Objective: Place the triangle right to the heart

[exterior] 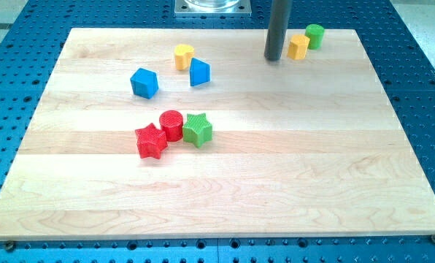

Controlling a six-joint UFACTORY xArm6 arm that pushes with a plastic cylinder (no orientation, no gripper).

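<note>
Approaching step, by my reading: my tip stands near the table's top edge, well apart from the blue triangle, which sits just right of the yellow heart. End effector fitted. Next: small nudge, if any.

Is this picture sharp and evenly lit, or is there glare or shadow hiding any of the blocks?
Camera view: even, soft light, no harsh glare on the wooden board; blocks throw only faint shadows; my tip looks sharp, left of the yellow block; red star is crisp.
</note>
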